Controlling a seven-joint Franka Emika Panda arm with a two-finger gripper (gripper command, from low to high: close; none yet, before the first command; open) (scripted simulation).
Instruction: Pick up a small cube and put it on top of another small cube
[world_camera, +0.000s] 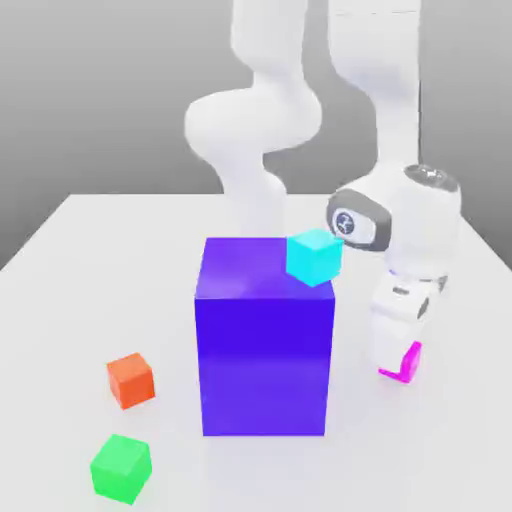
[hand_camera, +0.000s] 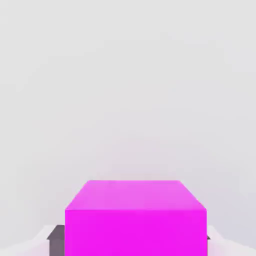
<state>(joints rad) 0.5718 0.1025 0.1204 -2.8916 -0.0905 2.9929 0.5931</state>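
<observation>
Hand view shows the small cube (hand_camera: 135, 231) plain, bright magenta-pink.

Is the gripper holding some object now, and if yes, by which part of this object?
Yes, the gripper holds the magenta cube. Its two fingers close on two opposite side faces of the cube.

A white tabletop (world_camera: 70, 290) carries a blue-violet block (world_camera: 264, 350), orange-red cube (world_camera: 131, 381), green cube (world_camera: 121, 468) and magenta cube (world_camera: 410, 363)
</observation>
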